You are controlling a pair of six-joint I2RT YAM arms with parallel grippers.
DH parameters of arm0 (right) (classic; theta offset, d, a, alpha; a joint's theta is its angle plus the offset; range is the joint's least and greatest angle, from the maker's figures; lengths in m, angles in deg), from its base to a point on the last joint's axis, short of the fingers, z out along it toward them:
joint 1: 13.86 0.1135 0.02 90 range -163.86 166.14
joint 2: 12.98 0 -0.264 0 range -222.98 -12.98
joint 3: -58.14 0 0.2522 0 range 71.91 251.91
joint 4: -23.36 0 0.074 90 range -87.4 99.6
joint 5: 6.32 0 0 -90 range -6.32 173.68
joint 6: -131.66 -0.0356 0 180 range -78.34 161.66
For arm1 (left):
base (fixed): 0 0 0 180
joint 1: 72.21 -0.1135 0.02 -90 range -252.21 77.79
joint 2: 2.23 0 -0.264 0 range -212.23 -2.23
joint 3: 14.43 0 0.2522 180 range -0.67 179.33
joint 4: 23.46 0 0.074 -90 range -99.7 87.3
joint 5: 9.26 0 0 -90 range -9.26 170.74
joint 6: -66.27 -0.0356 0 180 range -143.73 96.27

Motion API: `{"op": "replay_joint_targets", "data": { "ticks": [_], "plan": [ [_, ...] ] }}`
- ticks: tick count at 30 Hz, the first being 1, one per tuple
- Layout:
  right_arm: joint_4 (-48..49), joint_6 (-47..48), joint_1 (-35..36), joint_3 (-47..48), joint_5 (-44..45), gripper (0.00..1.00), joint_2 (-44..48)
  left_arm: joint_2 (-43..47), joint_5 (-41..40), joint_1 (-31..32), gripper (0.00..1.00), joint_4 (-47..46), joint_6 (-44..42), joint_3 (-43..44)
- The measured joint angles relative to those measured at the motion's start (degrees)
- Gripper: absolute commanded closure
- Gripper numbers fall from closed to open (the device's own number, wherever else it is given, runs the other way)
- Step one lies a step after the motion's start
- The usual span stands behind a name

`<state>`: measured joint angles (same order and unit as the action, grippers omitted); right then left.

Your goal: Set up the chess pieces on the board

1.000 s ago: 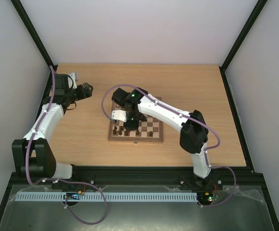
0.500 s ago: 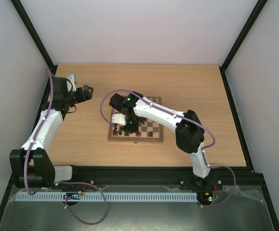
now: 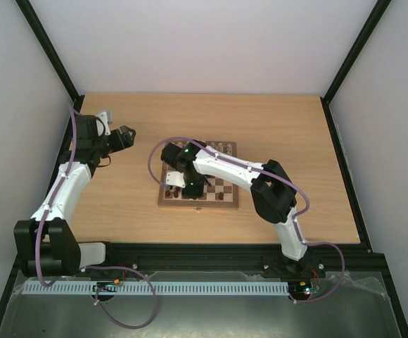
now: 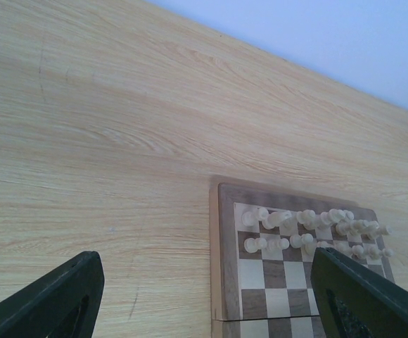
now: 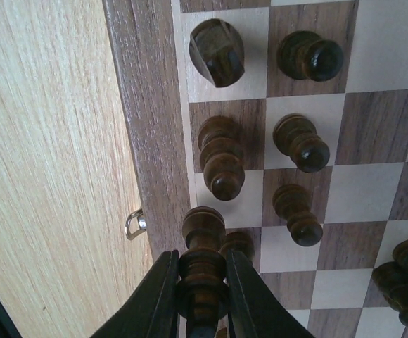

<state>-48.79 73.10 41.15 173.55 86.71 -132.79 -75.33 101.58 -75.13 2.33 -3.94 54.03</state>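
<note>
Chess board (image 5: 150, 127): brown wood-grain border, checkered squares, dark brown and light tan. Dark pieces (image 5: 218, 51): glossy dark brown. Held piece (image 5: 202, 236): same dark brown. Pale pieces (image 4: 309, 224): cream. Table (image 3: 119, 190): light oak, fine streaky grain. Right gripper (image 5: 201, 273) and left gripper (image 4: 204, 267): black. Left arm (image 3: 63, 184) and right arm (image 3: 225, 163): white with black joints. Cables (image 3: 150, 158): purple. Light (image 3: 188, 148) on right arm: green. Latch (image 5: 135, 224): silver. Walls (image 3: 204, 42): pale grey-white.
</note>
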Motion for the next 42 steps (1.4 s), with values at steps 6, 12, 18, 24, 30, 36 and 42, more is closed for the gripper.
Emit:
{"op": "replay_joint_targets", "data": {
  "ticks": [6, 12, 18, 24, 30, 36, 42],
  "plan": [
    [1.5, 0.0, 0.0, -0.6, 0.0, 0.91, -0.1, 0.0, 0.2, 0.0, 0.16, -0.2, 0.2, -0.4],
    [2.8, -0.5, 0.0, -1.0, 0.0, 0.90, -0.5, 0.0, 0.6, 0.0, 0.16, -0.5, 0.2, -0.4],
    [3.8, -0.7, 0.0, -1.9, 0.3, 0.84, -0.6, 0.0, 0.9, 0.0, 0.16, -0.6, 0.3, -0.5],
    [4.6, -1.1, 0.1, -2.4, 0.6, 0.75, -0.7, 0.0, 1.2, 0.0, 0.16, -1.0, 0.4, -1.1],
    [4.6, -1.1, 0.1, -2.9, 1.2, 0.69, -0.6, -0.1, 1.5, 0.0, 0.16, -1.0, 0.6, -1.3],
    [4.5, -0.8, 0.1, -2.6, 1.1, 0.65, 0.7, -0.7, 2.0, 0.0, 0.09, -1.0, 0.4, -1.3],
    [4.4, -0.7, -0.5, -0.9, 0.4, 0.65, 5.3, -3.1, 4.7, 0.1, 0.07, 0.5, -3.4, 0.5]
  ]
}}
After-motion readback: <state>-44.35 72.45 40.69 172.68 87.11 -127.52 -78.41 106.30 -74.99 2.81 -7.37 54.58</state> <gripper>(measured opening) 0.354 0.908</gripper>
